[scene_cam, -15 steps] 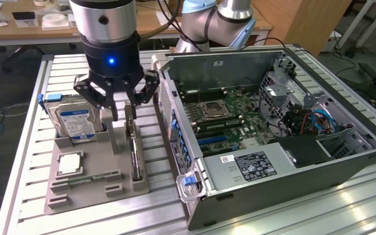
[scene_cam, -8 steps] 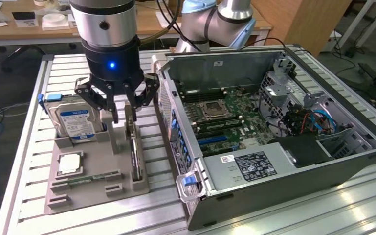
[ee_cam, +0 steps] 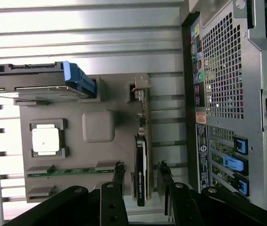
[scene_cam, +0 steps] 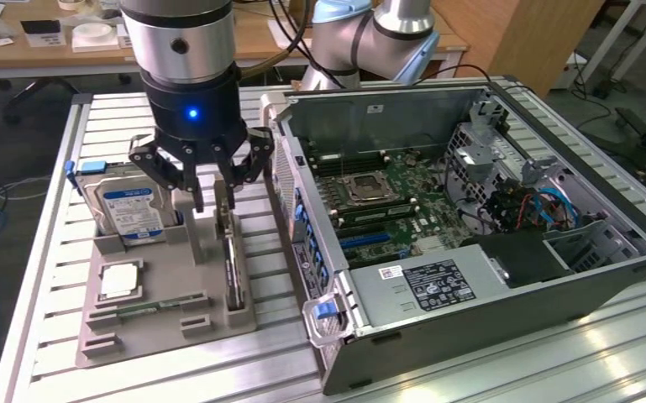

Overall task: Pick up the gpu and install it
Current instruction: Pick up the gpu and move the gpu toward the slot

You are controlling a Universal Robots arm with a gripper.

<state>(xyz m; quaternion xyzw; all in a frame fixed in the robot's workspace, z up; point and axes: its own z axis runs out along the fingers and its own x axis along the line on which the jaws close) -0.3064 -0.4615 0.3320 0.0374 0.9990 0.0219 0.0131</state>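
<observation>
Slatted metal worktop (scene_cam: 43,277), grey tray (scene_cam: 177,281) at its left part: hand (scene_cam: 222,195) spread open, straddling the gpu (scene_cam: 233,269) standing on edge, not gripping it

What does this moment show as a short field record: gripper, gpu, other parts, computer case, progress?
gripper: open, down at the gpu, jaws either side of the card with gaps showing
gpu: standing on edge in its slot of the grey holder, not lifted
holder also carries: hard drive, processor, memory stick
computer case: side open, motherboard exposed, at the exterior view's right of the holder
progress: gpu not yet gripped
</observation>
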